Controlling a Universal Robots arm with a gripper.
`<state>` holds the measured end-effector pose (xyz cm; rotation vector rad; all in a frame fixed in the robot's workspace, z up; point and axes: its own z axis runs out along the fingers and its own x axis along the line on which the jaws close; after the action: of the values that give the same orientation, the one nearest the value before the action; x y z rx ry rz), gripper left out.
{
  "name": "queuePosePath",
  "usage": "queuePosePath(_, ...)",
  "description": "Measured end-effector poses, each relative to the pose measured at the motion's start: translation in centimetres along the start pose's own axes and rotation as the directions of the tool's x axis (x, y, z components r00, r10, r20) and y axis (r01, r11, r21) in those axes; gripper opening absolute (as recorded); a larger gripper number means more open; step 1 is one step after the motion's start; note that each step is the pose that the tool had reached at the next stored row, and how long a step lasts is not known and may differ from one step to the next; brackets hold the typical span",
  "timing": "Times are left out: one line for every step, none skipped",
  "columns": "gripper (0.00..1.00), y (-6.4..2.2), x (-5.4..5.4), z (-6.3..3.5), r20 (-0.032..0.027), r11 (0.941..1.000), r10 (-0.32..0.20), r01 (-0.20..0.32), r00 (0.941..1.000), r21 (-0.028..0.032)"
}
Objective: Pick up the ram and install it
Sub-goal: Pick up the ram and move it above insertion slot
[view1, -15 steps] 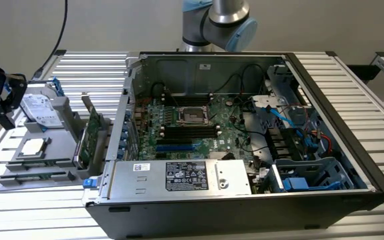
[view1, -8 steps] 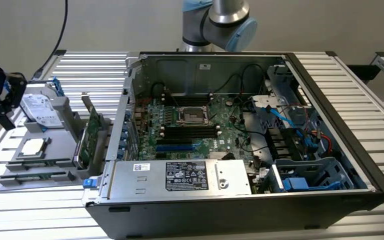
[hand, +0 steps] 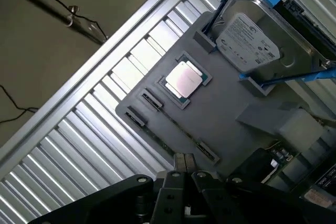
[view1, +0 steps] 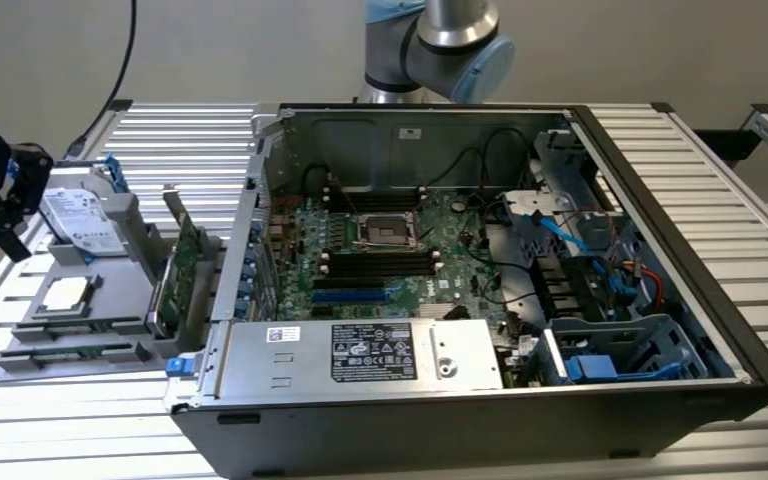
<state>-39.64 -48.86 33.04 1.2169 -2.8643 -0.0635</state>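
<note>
Gray tray [hand: 226, 103] holds the ram [hand: 158, 138] near the end effector [hand: 185, 177], fingers together.

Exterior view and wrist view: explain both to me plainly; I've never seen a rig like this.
The exterior view looks from off the machine at a robot arm behind an open computer case on a slatted metal table. The wrist view comes from a camera on the arm's end, looking down past its gripper. Beneath it a grey tray holds a hard drive, a processor chip and the ram, a thin green stick. The gripper is shut and holds nothing.
</note>
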Motion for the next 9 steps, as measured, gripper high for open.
queuePosePath(0.11, 0.0, 0.0, 0.03, 0.0002, 0.9998, -0.018, 0.018, 0.9998, 0.0014)
queuePosePath(0.11, 0.0, 0.0, 0.07, 0.001, 0.9993, -0.036, 0.036, 0.9994, 0.0033)
queuePosePath(0.11, 0.0, 0.0, 0.11, 0.0019, 0.9985, -0.054, 0.054, 0.9985, 0.0054)
queuePosePath(0.11, -0.01, 0.0, 0.14, 0.0028, 0.9973, -0.073, 0.073, 0.9974, 0.0076)
queuePosePath(0.11, -0.01, 0.0, 0.18, 0.0042, 0.9958, -0.091, 0.091, 0.9959, 0.0104)
queuePosePath(0.11, -0.01, 0.0, 0.2, 0.0061, 0.994, -0.108, 0.108, 0.9941, 0.0139)
queuePosePath(0.11, -0.01, 0.0, 0.23, 0.0079, 0.9919, -0.126, 0.126, 0.992, 0.0176)
queuePosePath(0.11, -0.02, 0.0, 0.25, 0.0097, 0.9894, -0.144, 0.144, 0.9896, 0.0214)
queuePosePath(0.11, -0.02, 0.0, 0.28, 0.0112, 0.9866, -0.162, 0.161, 0.9868, 0.0249)
